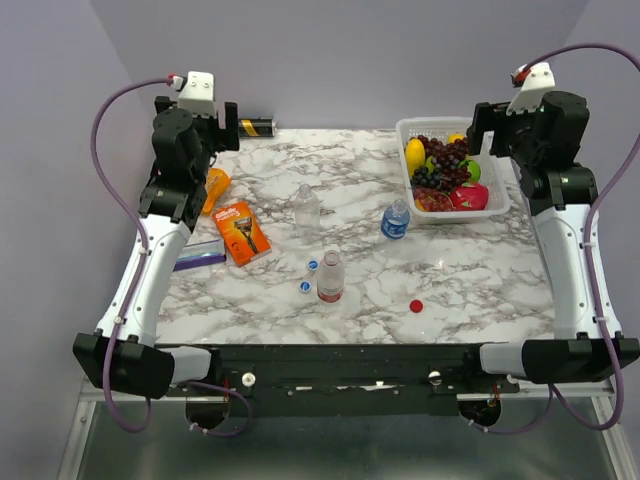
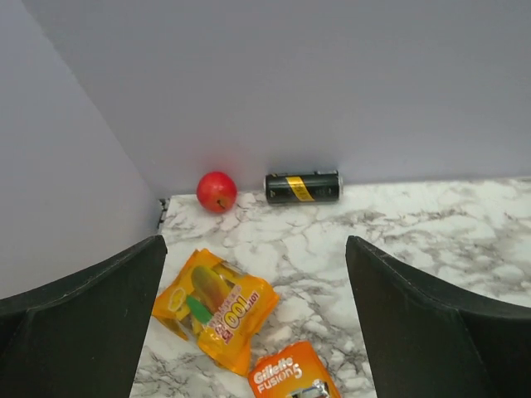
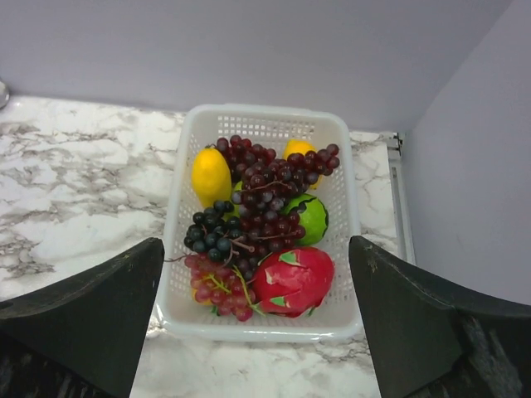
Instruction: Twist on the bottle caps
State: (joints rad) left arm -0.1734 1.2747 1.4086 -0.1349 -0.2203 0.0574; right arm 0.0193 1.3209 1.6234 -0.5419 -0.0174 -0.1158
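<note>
Three clear bottles stand on the marble table point(image 1: 480, 270): a plain one point(image 1: 307, 208), a blue-labelled one point(image 1: 395, 220) and a red-labelled one point(image 1: 330, 278). Two blue caps point(image 1: 313, 265) point(image 1: 305, 287) lie just left of the red-labelled bottle. A red cap point(image 1: 416, 306) lies near the front edge. My left gripper point(image 2: 255, 274) is open and empty, raised over the back left. My right gripper point(image 3: 255, 282) is open and empty, raised over the fruit basket. Neither wrist view shows bottles or caps.
A white basket point(image 1: 500, 205) of fruit stands at the back right, seen also in the right wrist view point(image 3: 344, 207). An orange razor pack point(image 1: 241, 232), an orange snack bag point(image 2: 214, 308), a purple packet point(image 1: 200, 255), a black-and-gold can point(image 2: 303, 187) and a red ball point(image 2: 216, 191) lie at the left.
</note>
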